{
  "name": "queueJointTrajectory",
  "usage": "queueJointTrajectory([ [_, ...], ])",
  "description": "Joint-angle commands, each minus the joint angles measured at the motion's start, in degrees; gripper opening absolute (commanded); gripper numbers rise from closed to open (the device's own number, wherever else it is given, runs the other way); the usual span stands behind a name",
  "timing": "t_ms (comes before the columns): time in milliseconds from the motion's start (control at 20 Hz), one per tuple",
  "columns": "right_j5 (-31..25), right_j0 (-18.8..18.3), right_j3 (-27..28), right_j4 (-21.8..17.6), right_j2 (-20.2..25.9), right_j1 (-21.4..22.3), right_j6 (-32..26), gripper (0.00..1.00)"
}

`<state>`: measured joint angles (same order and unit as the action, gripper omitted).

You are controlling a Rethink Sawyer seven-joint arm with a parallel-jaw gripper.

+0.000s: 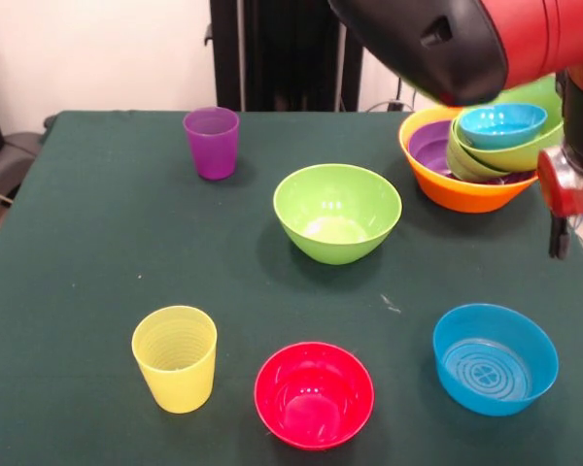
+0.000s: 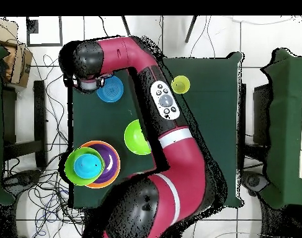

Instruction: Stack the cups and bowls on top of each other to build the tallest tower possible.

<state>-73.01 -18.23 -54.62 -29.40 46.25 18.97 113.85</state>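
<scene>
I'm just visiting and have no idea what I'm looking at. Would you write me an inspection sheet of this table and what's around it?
Surface: dark green table.
Job's things: tower, an orange bowl holding purple, green and blue bowls, tilted. Loose: green bowl, blue bowl, red bowl, purple cup, yellow cup, all upright and apart.
Clutter: nothing seen.
Gripper: visible beside the stacked bowls in the front view; the arm reaches over the table.
Cables: loose wires on the floor beside the table.
Surroundings: tiled floor, other green tables alongside.
</scene>
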Motion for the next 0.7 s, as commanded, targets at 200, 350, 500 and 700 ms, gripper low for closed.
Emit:
queueJointTrajectory([
  [200,-12.26,3.32,17.99,-7.6,-0.8,-7.95,-23.86,1.0],
  [350,-12.08,3.48,18.79,-7.92,-0.77,-8.31,-24.43,1.0],
  [500,-12.25,3.42,19.72,-7.59,-0.66,-9.1,-25.43,1.0],
  [700,-11.81,3.11,19.87,-6.92,-0.92,-9.47,-26.23,1.0],
])
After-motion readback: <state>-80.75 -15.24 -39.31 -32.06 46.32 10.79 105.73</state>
